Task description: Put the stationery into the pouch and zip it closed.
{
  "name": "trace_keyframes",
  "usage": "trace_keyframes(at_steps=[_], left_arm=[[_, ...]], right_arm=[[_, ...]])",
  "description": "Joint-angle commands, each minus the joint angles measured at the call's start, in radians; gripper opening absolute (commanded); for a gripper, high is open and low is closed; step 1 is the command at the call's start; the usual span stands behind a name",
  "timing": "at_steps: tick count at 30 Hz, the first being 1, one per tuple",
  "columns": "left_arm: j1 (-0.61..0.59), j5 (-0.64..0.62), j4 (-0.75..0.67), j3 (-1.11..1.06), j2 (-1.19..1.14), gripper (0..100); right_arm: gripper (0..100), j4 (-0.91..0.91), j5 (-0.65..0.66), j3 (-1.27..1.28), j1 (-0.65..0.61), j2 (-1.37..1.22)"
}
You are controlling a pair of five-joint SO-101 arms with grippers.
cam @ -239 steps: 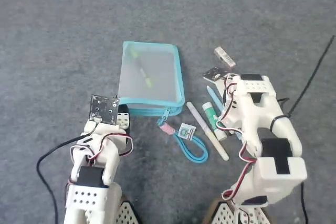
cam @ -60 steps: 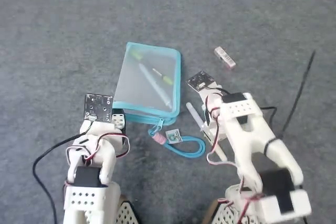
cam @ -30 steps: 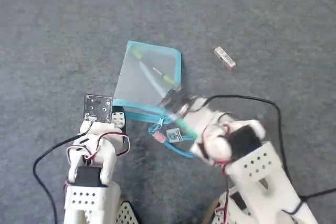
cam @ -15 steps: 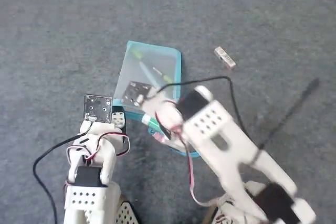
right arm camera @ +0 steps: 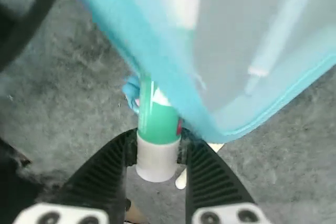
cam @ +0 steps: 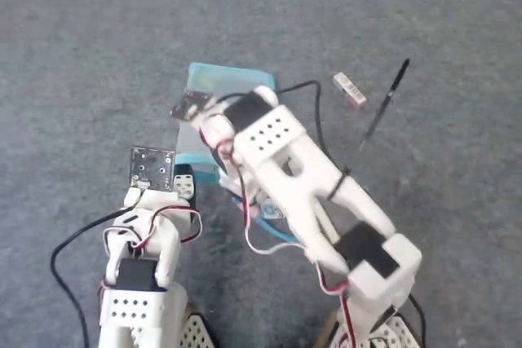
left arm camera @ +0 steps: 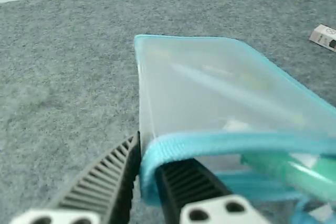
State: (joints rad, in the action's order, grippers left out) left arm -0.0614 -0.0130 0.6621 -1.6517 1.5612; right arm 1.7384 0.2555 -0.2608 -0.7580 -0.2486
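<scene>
No legible text anywhere. The small white box [cam: 349, 90] on the bench has dark print marks on its sleeve, also seen from the left wrist [left arm camera: 325, 36], but they are too small to read. The green stick [right arm camera: 157, 120] has a pale patch on its barrel with no characters I can make out. No numbers or signs can be read.

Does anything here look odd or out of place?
Nothing spilled or damaged. The left gripper pinches the pouch by its edge, the right gripper holds a glue stick at its mouth, but a small white block lies alone, far off.
</scene>
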Motion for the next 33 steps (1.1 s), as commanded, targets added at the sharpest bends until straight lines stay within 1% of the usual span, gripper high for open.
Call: trace_keyframes(at_steps=[1, 3, 8, 11, 13, 17, 19, 25, 28, 33], left_arm=[[0.006, -0.002, -0.038, 0.013, 0.006, 1], [0.012, -0.002, -0.038, 0.013, 0.006, 1], [0.107, 0.002, -0.040, -0.008, 0.006, 1], [0.121, 0.002, -0.040, -0.008, 0.006, 1], [0.118, 0.002, -0.040, -0.008, 0.006, 1], [0.115, 0.002, -0.041, -0.007, 0.006, 1], [0.115, 0.002, -0.041, -0.007, 0.006, 1], [0.115, 0.002, -0.041, -0.007, 0.006, 1], [0.110, 0.002, -0.041, -0.007, 0.006, 1], [0.072, 0.002, -0.043, -0.005, 0.006, 1]], right_arm=[[0.8, 0.031, -0.051, -0.166, 0.048, -0.027], [0.8, 0.030, -0.071, -0.215, 0.059, -0.058], [0.9, 0.028, -0.121, -0.321, 0.062, -0.111], [1.1, 0.031, -0.144, -0.364, 0.065, -0.128], [4.6, 0.031, -0.147, -0.365, 0.065, -0.127], [19.5, 0.051, -0.141, -0.365, 0.067, -0.094], [24.0, 0.051, -0.140, -0.365, 0.081, -0.067], [24.9, 0.054, -0.140, -0.359, 0.151, -0.001], [24.9, 0.058, -0.109, -0.296, 0.177, 0.045], [24.9, 0.054, -0.009, -0.034, 0.245, 0.194]])
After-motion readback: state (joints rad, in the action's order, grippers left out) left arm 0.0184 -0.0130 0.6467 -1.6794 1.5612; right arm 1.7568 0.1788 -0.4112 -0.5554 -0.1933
